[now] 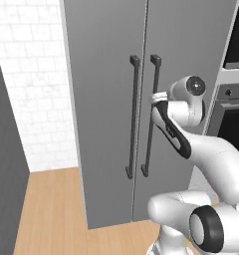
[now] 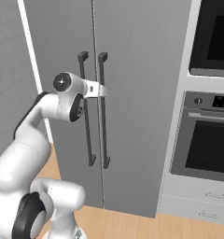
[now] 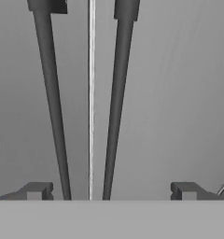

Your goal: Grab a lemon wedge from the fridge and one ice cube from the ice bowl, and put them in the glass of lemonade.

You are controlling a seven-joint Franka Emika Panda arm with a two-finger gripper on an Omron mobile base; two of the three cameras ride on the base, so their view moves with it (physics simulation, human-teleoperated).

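Observation:
The fridge [image 1: 101,99] [image 2: 142,93] [image 3: 179,93] is a tall grey cabinet, and both of its doors are shut. Two long dark bar handles run down either side of the door seam. My gripper [image 1: 155,97] [image 2: 102,88] [image 3: 111,192] is open at the upper part of the right door's handle [image 1: 152,114] [image 2: 103,112] [image 3: 116,102], close to it. In the hand view both handles rise between my spread fingertips [image 3: 37,191], with nothing held. The lemon wedge, the ice bowl and the glass of lemonade are out of view.
A built-in oven stack [image 2: 209,140] with a drawer [image 2: 198,205] under it stands right of the fridge. A white tiled wall [image 1: 32,74] and a dark grey panel [image 1: 2,149] lie to its left. Wooden floor [image 1: 52,209] runs in front.

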